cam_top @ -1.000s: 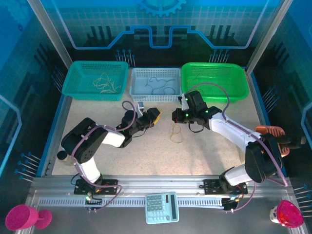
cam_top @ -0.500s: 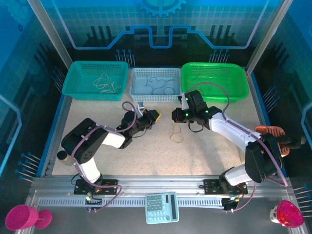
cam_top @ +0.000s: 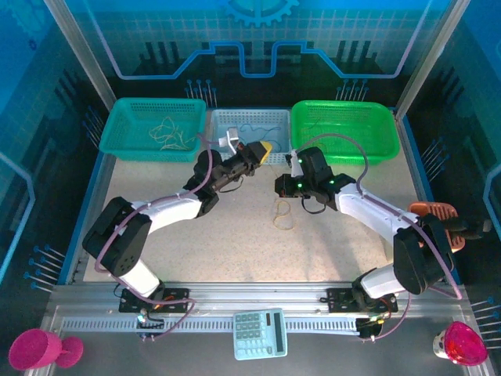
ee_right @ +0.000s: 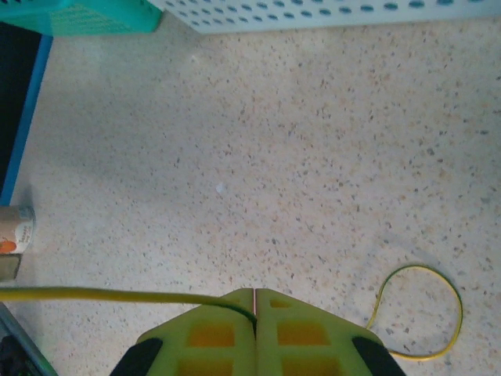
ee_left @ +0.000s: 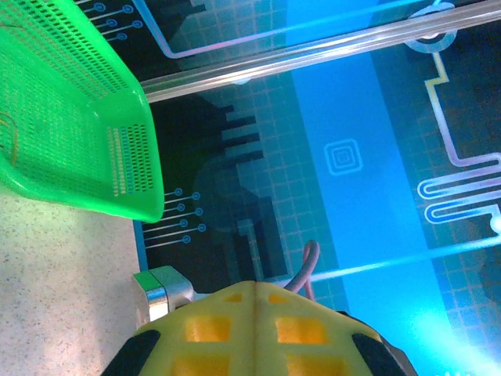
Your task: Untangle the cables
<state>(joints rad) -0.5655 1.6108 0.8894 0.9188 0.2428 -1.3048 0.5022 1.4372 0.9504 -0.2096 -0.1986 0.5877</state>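
A thin yellow cable (cam_top: 283, 213) lies looped on the speckled table between the arms. My right gripper (cam_top: 279, 186) sits just above that loop. In the right wrist view its jaws (ee_right: 255, 301) are shut on the yellow cable (ee_right: 117, 295), which runs out to the left from the seam between the pads. My left gripper (cam_top: 264, 149) is raised over the front edge of the white basket (cam_top: 227, 117). The left wrist view shows its yellow pads (ee_left: 254, 291) pressed together, with no wire visible between them.
A teal basket (cam_top: 125, 117) holding cream wires stands at the back left. The white basket holds dark blue wires, and a green basket (cam_top: 342, 129) stands at the back right. A small bottle (cam_top: 99, 251) stands at the left edge. A calculator (cam_top: 260, 333) lies at the front.
My left arm has stretched out and swung from the middle of the table up to the white basket. The right arm and the yellow loop have not moved.
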